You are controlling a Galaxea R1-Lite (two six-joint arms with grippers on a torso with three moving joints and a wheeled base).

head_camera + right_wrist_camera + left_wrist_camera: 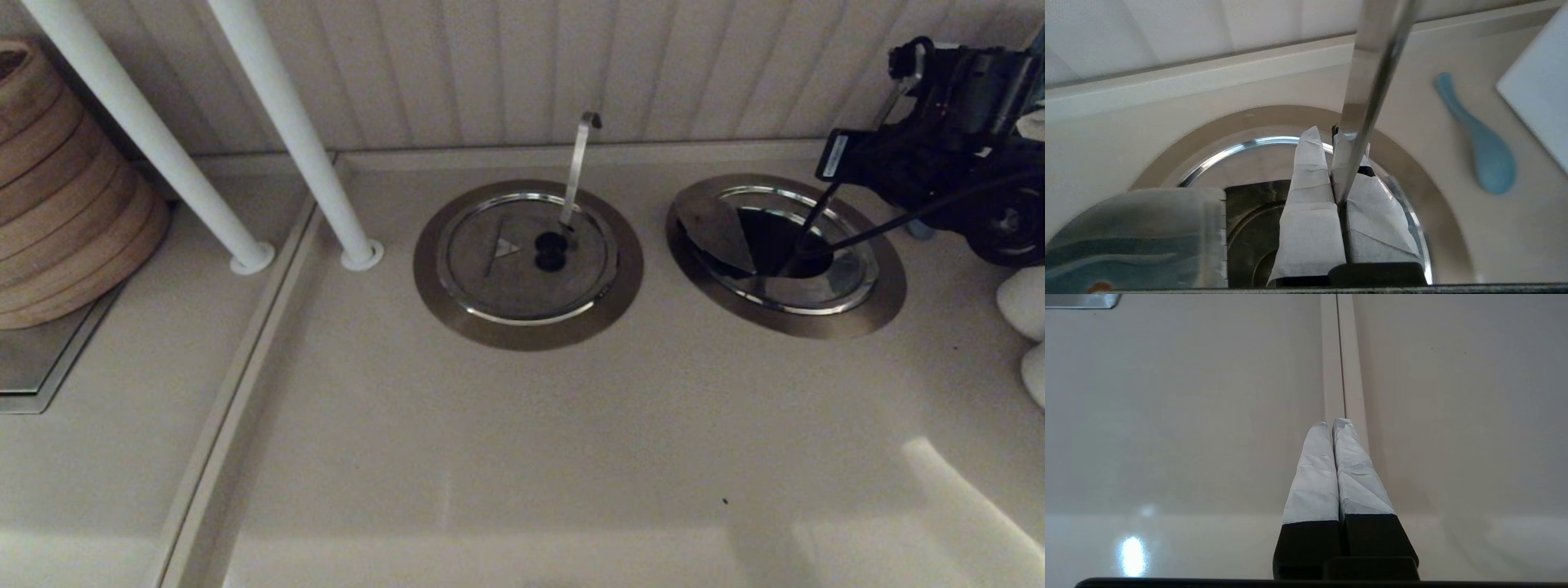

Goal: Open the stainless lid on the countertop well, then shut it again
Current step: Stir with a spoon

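Head view has two wells, the twin lid shut and the stainless lid flipped up; right gripper and left gripper both pinched closed.

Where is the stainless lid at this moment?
Head view, right side: the stainless lid is tipped up over the left part of the countertop well, right of the closed twin lid.

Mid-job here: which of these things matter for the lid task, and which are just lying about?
Job: stainless lid, flap raised; countertop well; slanting ladle handle; right claw above the well.
Lying about: twin lid, closed; blue spoon; wooden stack; white poles; left claw, parked.
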